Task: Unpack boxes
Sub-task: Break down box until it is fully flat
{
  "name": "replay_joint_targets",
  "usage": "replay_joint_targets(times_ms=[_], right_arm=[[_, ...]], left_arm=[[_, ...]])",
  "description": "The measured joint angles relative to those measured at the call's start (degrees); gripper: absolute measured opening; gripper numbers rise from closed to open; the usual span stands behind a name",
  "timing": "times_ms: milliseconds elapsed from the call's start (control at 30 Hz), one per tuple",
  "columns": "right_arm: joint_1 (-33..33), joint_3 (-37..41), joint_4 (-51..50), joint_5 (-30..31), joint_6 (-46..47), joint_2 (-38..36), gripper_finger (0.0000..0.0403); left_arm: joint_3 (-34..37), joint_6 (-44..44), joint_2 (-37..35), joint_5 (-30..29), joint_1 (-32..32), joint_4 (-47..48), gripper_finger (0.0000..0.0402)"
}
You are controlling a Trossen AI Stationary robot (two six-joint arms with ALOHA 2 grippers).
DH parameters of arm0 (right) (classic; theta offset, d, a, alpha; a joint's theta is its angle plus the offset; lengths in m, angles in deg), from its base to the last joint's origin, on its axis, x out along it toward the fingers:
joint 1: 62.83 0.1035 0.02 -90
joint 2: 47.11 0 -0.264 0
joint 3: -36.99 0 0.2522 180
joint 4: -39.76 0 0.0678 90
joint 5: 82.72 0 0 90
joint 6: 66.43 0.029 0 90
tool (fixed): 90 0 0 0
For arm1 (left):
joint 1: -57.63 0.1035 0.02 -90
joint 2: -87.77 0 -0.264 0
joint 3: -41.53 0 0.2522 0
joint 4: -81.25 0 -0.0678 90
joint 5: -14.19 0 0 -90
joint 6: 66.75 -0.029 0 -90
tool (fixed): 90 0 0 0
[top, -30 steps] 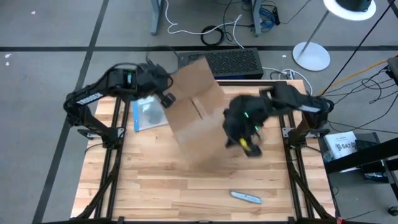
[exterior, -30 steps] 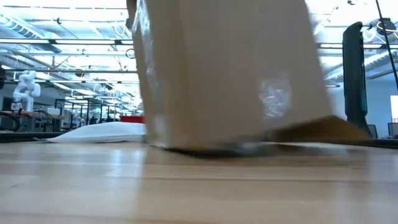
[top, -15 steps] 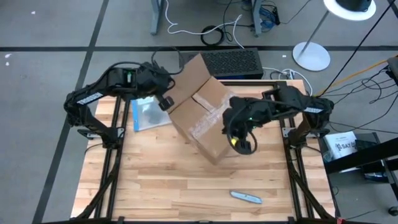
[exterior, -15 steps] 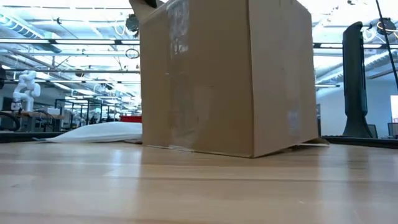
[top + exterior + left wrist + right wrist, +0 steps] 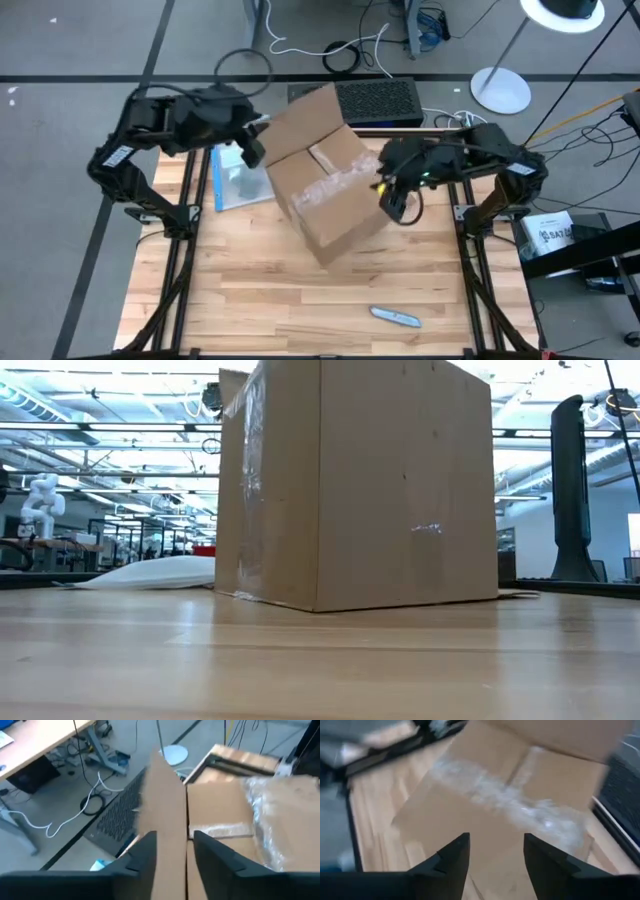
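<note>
High view: left pincer (image 5: 252,152) reaching in beside the brown corrugated carton (image 5: 328,190), right pincer (image 5: 396,205) hanging just off its opposite side; carton upright mid-counter (image 5: 250,300), glossy tape across the top.

Low view: flat cardboard walls, sharp corner (image 5: 318,490).

Left wrist view: fingers (image 5: 145,855) parted astride a raised flap.

Right wrist view: fingers (image 5: 455,855) partly open, gripping nothing.

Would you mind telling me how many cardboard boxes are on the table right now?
1. The cardboard box stands near the table's middle toward the far edge, between the two arms, one flap open. Nothing suggests another, though the box could hide something behind it.
</note>
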Motion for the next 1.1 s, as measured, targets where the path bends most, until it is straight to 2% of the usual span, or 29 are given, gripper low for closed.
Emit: replay_joint_targets(times_ms=[100,233,300,500,667,733,800,900,1000,1100], right_arm=[[0.0,1.55,0.05,4.53,7.57,-2.63,0.0172],[0.0,7.14,0.09,7.05,14.96,-6.64,0.0157],[0.02,11.88,0.1,7.09,18.34,-8.83,0.0152],[0.07,30.64,-0.04,6.92,28.54,-16.61,0.0151],[0.07,42.64,0.01,11.32,36.73,-23.42,0.0151],[-0.01,46.26,0.02,13.41,39.66,-26.15,0.0149],[-0.94,50.02,0.06,14.91,42.34,-28.5,0.0145],[-2.95,55.7,2.14,13.56,43.55,-31.04,0.0141],[-3.34,61.32,11.8,10.15,42.11,-32.42,0.0139],[-3.3,65.65,24.12,7.33,38.26,-32.61,0.0139]], left_arm=[[-2.74,1.86,0.0,2.82,-1.36,-0.35,0.0164],[-3.53,3.09,-0.11,16.75,-5.46,-4.83,0.0174],[-2.81,3.09,0.6,21.38,-8.44,-6.85,0.0175],[-2.69,3.06,5.89,20.94,-13.47,-3.75,0.0175],[-2.61,3.09,11.89,12.06,-9.72,6.86,0.0175],[-2.56,3.09,13.71,10.94,-7.19,8.88,0.0171],[-2.56,3.07,14.87,10.98,-4.75,9.04,0.0162],[-2.63,3.09,16.7,13.42,-0.96,9.65,0.0141],[-2.61,2.47,19.32,18.88,2.09,9.68,0.012],[-2.61,0.81,21.27,20.77,3.45,9.73,0.0104]])
